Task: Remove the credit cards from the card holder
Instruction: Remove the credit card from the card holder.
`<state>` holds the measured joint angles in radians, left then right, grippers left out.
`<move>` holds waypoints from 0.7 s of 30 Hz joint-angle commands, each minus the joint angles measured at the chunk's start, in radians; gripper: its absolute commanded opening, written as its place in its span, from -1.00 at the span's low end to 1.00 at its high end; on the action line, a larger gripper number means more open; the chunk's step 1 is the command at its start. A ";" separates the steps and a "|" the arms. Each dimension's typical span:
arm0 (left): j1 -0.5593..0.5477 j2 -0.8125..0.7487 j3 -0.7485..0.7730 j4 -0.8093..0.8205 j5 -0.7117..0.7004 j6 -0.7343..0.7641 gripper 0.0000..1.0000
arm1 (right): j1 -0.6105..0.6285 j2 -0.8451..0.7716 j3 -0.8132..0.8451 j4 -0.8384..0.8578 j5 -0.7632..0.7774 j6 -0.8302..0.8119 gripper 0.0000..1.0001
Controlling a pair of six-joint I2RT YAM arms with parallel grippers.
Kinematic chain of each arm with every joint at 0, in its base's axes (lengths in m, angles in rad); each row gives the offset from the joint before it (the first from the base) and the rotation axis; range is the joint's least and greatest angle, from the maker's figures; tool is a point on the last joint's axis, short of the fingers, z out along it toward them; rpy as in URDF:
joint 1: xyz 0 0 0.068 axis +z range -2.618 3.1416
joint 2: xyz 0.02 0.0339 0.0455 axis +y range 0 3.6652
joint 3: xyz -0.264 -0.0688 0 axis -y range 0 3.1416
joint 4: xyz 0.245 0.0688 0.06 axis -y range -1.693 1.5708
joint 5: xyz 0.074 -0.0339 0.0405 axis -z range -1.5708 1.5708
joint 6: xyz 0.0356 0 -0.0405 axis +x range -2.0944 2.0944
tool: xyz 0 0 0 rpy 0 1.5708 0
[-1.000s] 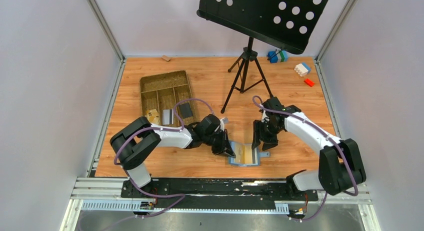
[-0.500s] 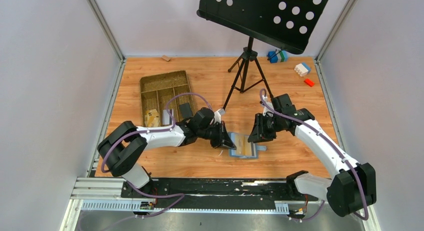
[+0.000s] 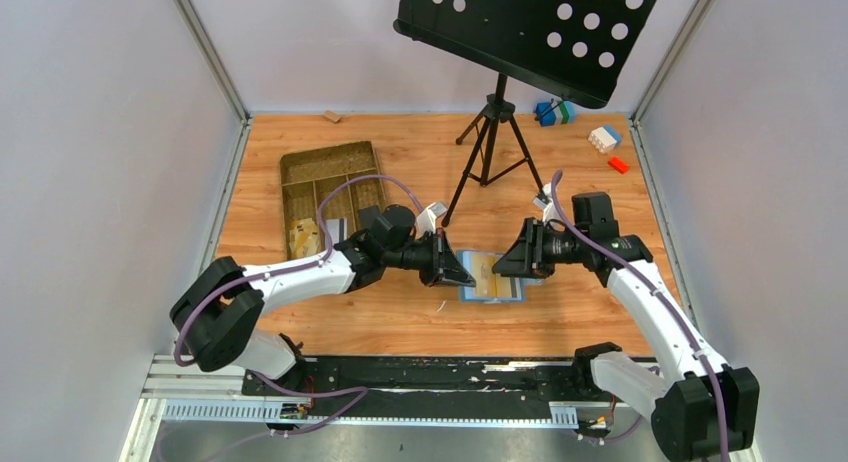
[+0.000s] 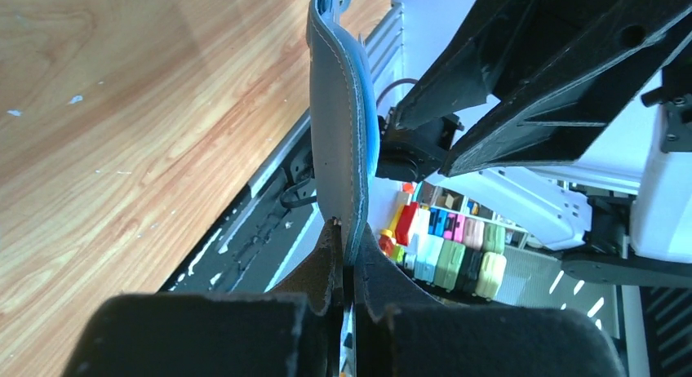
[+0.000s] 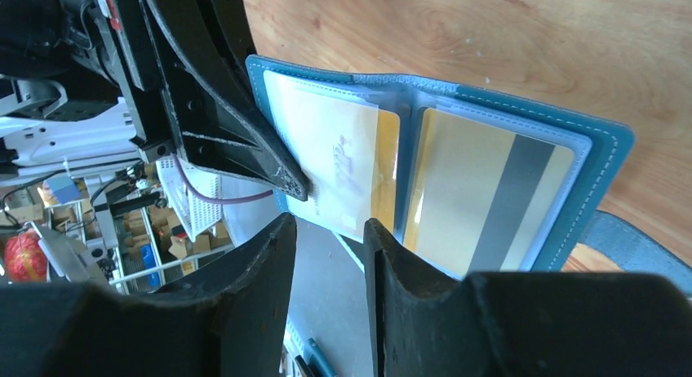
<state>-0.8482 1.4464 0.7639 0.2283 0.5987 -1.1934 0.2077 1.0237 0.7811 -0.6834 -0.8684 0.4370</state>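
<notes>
— Holder (image 3: 492,280) first: where is it?
— Between the two grippers, spread open, its inner face up to the top camera. Its long axis runs left to right, from one gripper to the other, and the fold runs away from the arms' bases.
— And the left arm?
— It stretches low from its base toward the right, the wrist nearly level. The left gripper (image 4: 347,259) is clenched on the holder's left edge. Its wrist view shows the blue cover edge-on, rising straight out of the pinched fingers, clear of the table (image 3: 400,152).
— What does the holder carry?
— Two cards in clear pockets: a pale card (image 5: 326,161) on the left gripper's side, and beside it a gold card (image 5: 481,197) with a grey stripe.
— The right arm?
— It rises from its base, bends at the elbow, and its wrist points leftward at the holder. The right gripper (image 5: 326,238) is partly parted, both fingers in front of the holder's inner face, by the pale card's near edge. Whether the pads touch that card cannot be told.
</notes>
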 commanded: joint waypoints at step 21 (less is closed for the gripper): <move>0.005 -0.116 0.020 0.220 0.082 -0.161 -1.00 | -0.004 -0.082 -0.012 0.212 -0.190 0.169 -0.03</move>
<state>-0.8467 1.3399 0.7639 0.3176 0.6323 -1.3052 0.2062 0.9447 0.7498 -0.5488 -1.0088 0.5640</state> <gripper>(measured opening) 0.019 0.465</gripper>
